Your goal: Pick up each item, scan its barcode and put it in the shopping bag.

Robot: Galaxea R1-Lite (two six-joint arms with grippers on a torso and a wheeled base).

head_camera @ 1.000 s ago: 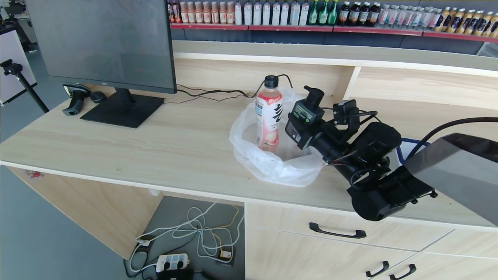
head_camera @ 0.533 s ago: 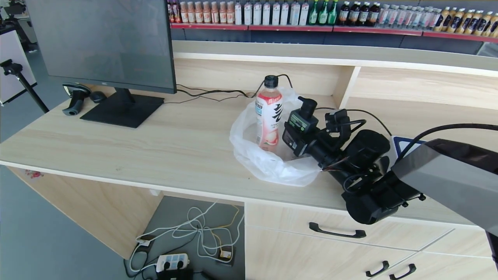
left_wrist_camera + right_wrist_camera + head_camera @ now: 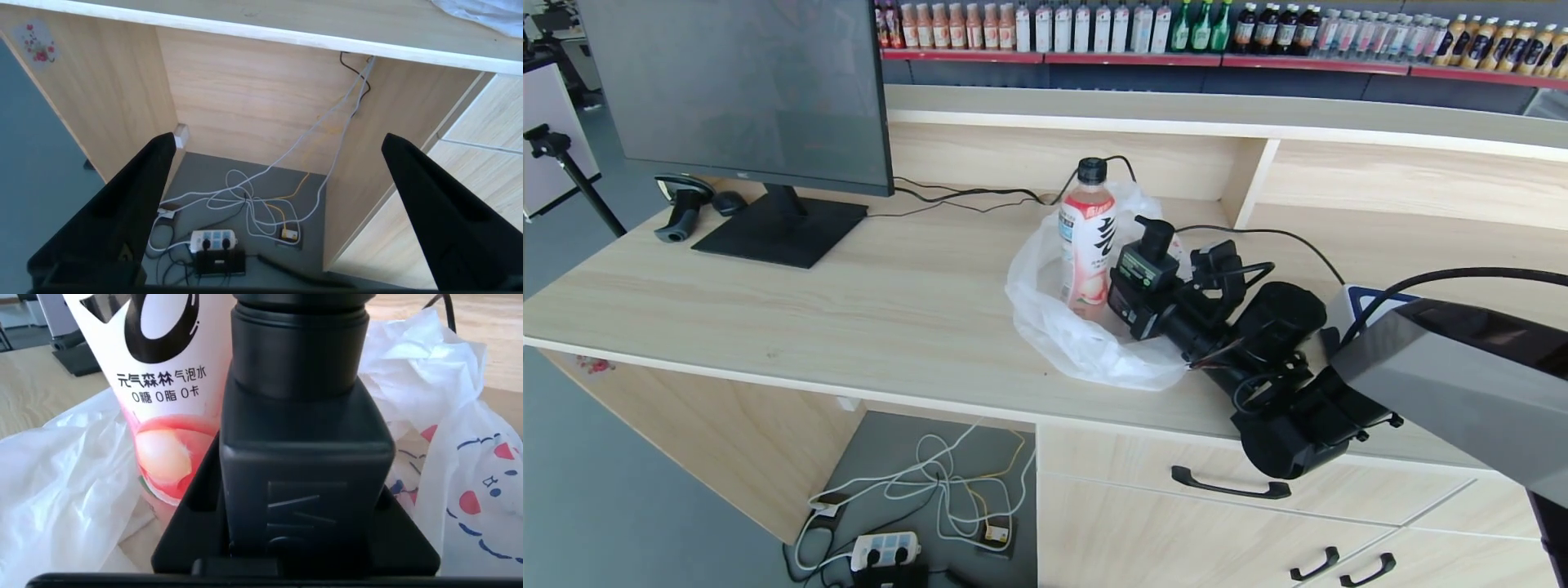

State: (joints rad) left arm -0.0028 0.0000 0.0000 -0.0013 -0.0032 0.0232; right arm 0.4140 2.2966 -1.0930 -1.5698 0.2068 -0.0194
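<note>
The black square-bodied bottle (image 3: pixel 1142 286), round-capped with a green label on one side, is clamped in the right gripper (image 3: pixel 1172 317). It hangs tilted over the open mouth of the shopping bag (image 3: pixel 1078 351), on the bag's right side. Inside the bag a pink drink bottle (image 3: pixel 1086 245) stands upright, just left of the black bottle; whether the two touch cannot be told. The bag is thin white plastic, crumpled open on the light-wood worktop (image 3: pixel 849 302). A black cable (image 3: pixel 980 196) trails across the worktop just behind the bag. Well to the left of the bag stands a dark monitor (image 3: pixel 743 90) on a square foot, and farther left again a handheld barcode scanner (image 3: pixel 682 214) sits by the worktop's back corner. Far behind the bag, a red-edged store shelf (image 3: pixel 1143 59) is lined with drink bottles. Below the worktop edge and left of the bag, the left gripper (image 3: pixel 278 139) has its fingers spread wide with nothing between them. It hangs above a floor where a white power strip (image 3: pixel 214 240) lies among loose cables.
</note>
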